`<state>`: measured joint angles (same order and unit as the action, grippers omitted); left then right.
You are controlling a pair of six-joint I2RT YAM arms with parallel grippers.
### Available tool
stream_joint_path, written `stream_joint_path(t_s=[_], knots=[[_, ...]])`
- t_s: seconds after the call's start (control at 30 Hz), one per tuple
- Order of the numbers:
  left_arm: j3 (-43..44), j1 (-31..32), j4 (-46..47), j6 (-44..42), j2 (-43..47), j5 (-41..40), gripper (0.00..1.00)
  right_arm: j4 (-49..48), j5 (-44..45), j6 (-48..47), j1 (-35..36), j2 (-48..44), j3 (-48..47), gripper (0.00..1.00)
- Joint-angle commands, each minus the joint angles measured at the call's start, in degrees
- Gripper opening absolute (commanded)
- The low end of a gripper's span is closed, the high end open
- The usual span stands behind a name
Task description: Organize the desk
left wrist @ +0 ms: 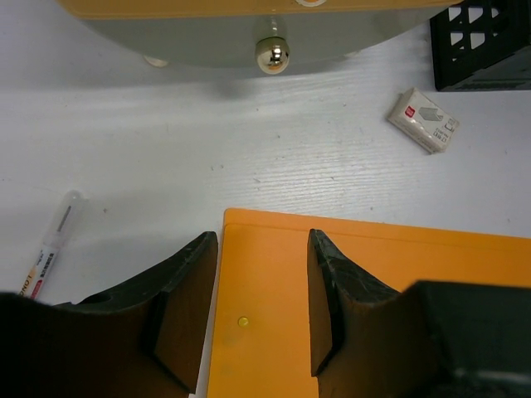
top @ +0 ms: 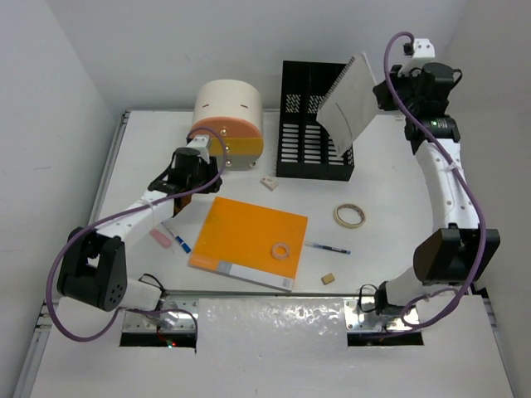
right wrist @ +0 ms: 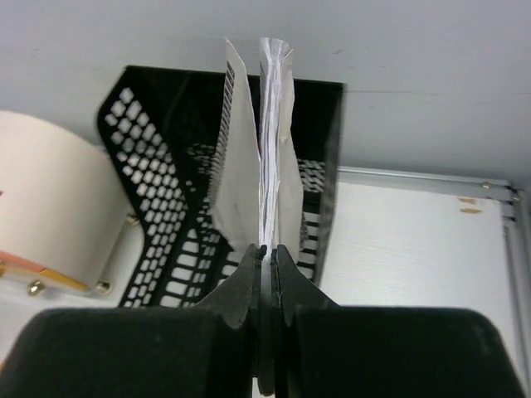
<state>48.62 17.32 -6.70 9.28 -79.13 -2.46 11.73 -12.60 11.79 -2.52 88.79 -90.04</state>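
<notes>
**White booklet (top: 348,104) pinched in right hand (right wrist: 267,253); left hand (left wrist: 261,249) half-spread over orange notebook (top: 249,240)**

Directions are taken from the top view, with 12 o'clock at the far edge.

1. Surface (top: 390,178): white, flat and metal-railed, it fills most of the view. A crinkled foil strip (top: 270,323) runs along its 6 o'clock edge between the two arm bases.

2. Right hand: raised at about 1 o'clock, jaws pressed together on one edge of the booklet. The leaves stand out from the fingers, slightly splayed, over the 3 o'clock end of the black mesh file rack (top: 303,124). Whether booklet and rack touch cannot be told.

3. Fixed items: the file rack stands at 12 o'clock near the far edge. A cream-and-orange round container (top: 228,124) sits at 11 o'clock, just beside it.

4. Left hand: low, jaws partway apart with nothing clamped. The notebook's 11 o'clock corner lies under the gap. Contact between the fingers and the cover cannot be confirmed.

5. Loose items:
   - A small tape ring (top: 282,249) rests on the notebook toward its 4 o'clock corner.
   - A larger tape roll (top: 350,215) lies at 3 o'clock of centre.
   - A blue pen (top: 328,247) lies just off the notebook's 3 o'clock edge.
   - A tan block (top: 328,279) lies at 5 o'clock.
   - A white eraser (top: 268,183) lies between the notebook and the rack.
   - A pink eraser (top: 160,239) and a marker (top: 178,236) lie at 9 o'clock of the notebook, near the left arm
</notes>
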Motion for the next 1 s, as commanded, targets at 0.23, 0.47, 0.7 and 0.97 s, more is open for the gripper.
stream_joint_path(t_s=[0.23,0.47,0.7,0.97], knots=[[0.42,0.61,0.11,-0.49,-2.43,-0.71,0.4,-6.01,0.47,-0.72,-8.02,-1.34,-0.49,0.0],[0.86,0.61,-0.16,-0.23,-3.66,-0.53,0.4,-5.75,2.05,-1.33,-8.73,0.06,0.12,0.0],[1.21,0.61,-0.33,-0.05,-4.45,-0.35,0.4,-9.35,-1.36,2.69,-8.81,0.94,1.27,0.0],[1.3,0.61,-0.59,0.04,-4.63,-0.53,0.4,-18.3,-8.05,9.91,-8.81,4.45,1.45,0.0]])
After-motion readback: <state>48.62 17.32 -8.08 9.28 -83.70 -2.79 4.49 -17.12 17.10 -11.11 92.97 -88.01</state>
